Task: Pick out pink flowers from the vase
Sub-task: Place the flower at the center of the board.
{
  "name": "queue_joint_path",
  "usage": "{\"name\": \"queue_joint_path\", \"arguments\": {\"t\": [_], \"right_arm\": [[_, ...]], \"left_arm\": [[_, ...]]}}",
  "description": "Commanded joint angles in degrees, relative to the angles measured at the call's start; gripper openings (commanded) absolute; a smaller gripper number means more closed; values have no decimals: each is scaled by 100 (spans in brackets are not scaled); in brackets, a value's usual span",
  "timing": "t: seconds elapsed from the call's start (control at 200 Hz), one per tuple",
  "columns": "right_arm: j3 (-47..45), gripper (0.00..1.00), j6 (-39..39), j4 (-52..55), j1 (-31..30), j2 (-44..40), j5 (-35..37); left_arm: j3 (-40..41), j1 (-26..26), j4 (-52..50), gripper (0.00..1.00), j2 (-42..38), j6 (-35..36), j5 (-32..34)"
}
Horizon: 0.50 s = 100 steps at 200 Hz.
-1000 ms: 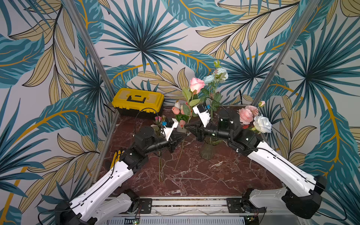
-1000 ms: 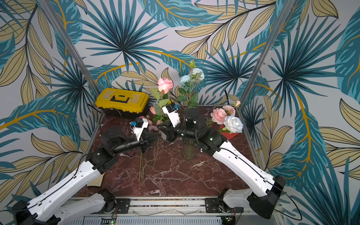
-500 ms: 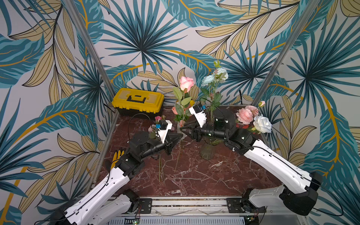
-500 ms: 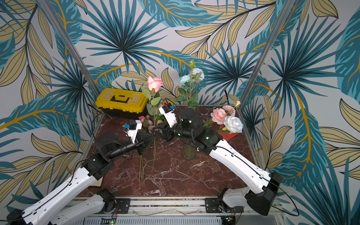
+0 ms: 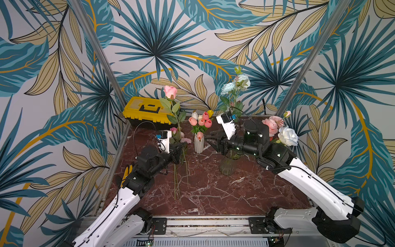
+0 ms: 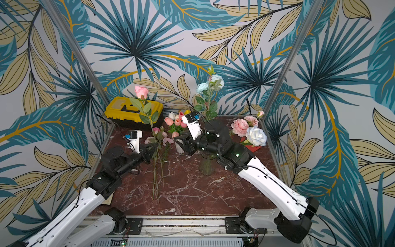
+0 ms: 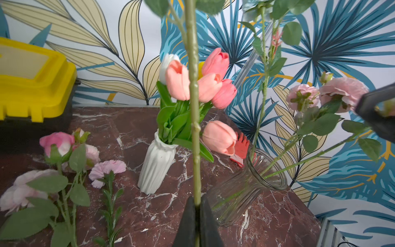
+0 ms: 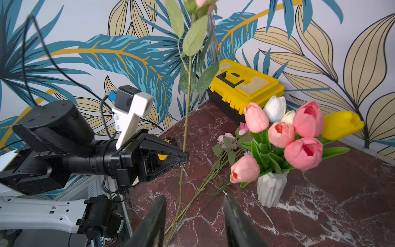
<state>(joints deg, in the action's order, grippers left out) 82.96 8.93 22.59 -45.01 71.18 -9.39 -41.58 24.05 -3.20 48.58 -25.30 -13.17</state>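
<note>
**Left wrist view: pink rose (image 7: 194, 102) held upright by its stem**

The pink rose is an open bloom on a long green stem with toothed leaves. It stands upright over the marble table (image 5: 213, 192), left of the white vase (image 5: 198, 145) and well apart from the glass vase (image 5: 227, 165). The left gripper (image 7: 197, 203) reaches in level, its jaws pinched on the lower stem. The right gripper (image 5: 210, 138) hovers near the white vase, jaws apart and empty. The left wrist view cuts off the bloom. In both top views the right arm hides the glass vase's mouth.
</note>
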Motion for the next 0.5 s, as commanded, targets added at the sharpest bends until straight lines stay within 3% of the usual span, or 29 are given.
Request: {"name": "queue_joint_path", "arguments": {"t": [0.0,0.205,0.32,0.496], "right_arm": [[65,45,-134,193,-16,-119,143],[-159,45,-124,73,-16,-196,65],[-192,45,-123,102,-16,-142,-24],[-216,45,-170,96,-16,-130,-41]], "left_arm": [[226,-309,-234,0,411,-273,-359],[102,-401,-256,0,1514,-218,-401],[-341,-414,-807,0,2164,-65,-555],[-573,-451,-1015,0,2722,-211,-446]]}}
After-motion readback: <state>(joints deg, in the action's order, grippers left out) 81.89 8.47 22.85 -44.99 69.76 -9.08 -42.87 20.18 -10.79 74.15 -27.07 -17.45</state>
